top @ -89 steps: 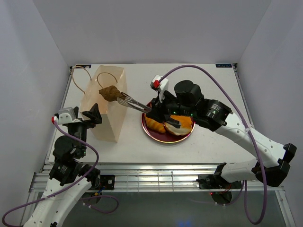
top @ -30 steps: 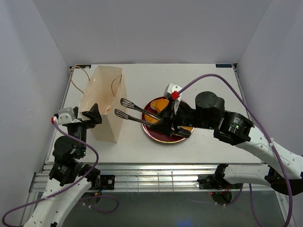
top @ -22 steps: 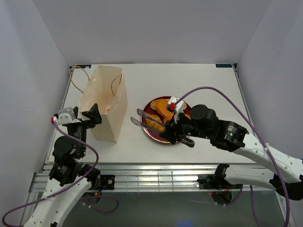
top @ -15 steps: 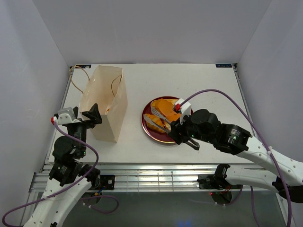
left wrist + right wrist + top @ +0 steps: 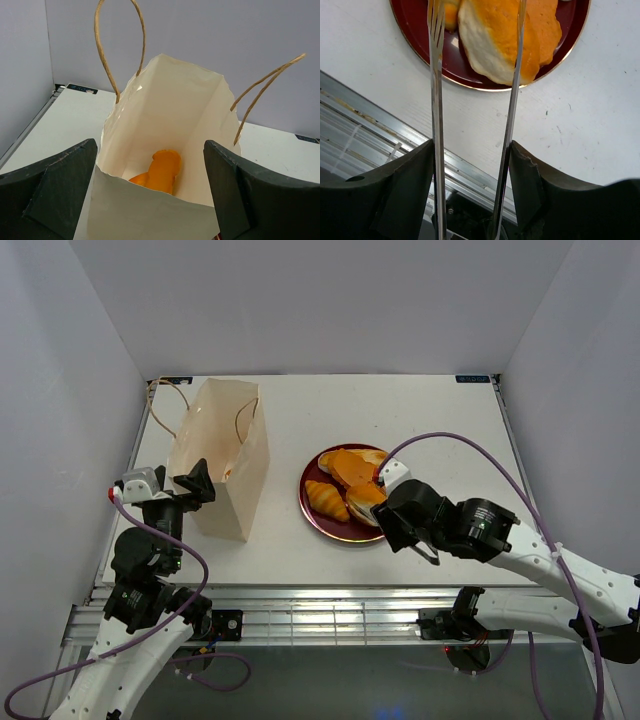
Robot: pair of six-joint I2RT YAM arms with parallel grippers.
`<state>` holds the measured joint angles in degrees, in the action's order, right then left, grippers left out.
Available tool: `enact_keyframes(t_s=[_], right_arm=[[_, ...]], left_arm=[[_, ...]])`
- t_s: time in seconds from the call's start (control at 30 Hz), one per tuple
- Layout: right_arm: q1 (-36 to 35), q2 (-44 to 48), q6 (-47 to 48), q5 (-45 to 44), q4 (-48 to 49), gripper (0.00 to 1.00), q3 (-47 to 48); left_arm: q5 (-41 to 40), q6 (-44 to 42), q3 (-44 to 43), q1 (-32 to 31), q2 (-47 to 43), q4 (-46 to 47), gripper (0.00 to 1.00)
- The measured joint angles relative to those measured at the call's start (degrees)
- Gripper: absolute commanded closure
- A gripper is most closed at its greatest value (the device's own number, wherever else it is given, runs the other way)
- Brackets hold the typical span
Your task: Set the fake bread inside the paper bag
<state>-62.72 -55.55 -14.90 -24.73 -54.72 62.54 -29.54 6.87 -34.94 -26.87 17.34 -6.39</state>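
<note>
No writing can be read anywhere. A small dark sticker [image 5: 473,378] with pale marks sits on the far edge of the worktop [image 5: 430,410], upper right of the top view. The left wrist view shows 2 similar ones, equally illegible.

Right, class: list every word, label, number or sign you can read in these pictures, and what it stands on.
No text here can be read.
A dark sticker at the far edge of the table: print too small to read.
The paper bag: plain, no print showing.
</note>
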Motion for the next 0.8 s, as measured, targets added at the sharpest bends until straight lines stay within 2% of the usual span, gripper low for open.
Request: enact_keyframes(t_s=[0.37,0.8], right_arm=[[0.0,-2.2,-1.2,-5.0,-5.2,0.31,0.5],[0.3,-3.0,0.4,-5.3,-3.0,0.26,0.3]], left_arm=[[0.4,0.0,0.0,0.0,0.0,0.0,0.02],[0.7,0.0,0.0,0.0,0.0,0.0,0.02]])
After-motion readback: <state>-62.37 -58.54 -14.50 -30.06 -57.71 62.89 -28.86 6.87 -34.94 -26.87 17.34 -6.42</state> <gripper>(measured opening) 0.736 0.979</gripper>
